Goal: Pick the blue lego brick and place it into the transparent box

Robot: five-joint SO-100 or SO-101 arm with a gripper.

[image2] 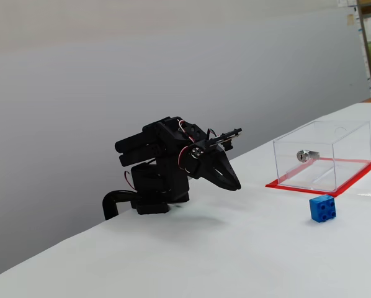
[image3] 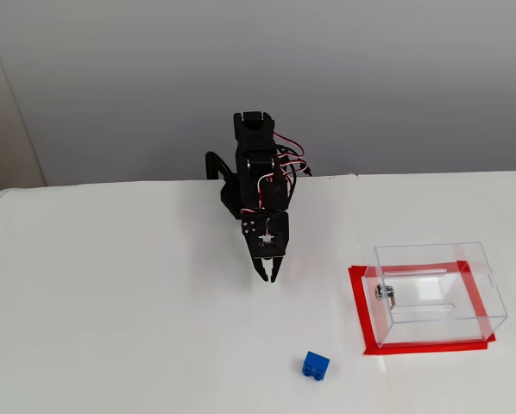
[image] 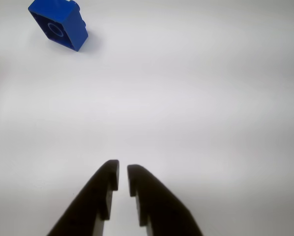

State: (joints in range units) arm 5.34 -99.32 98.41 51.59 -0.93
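Black gripper (image: 123, 177) nearest the wrist camera, jaws nearly together with a thin gap, holding nothing, poised over bare white table (image: 196, 108). Blue lego brick (image: 58, 23) far left in the wrist view, tipped with hollow underside showing. Lying near and just left of the transparent box (image3: 435, 289) in a fixed view, outside it.
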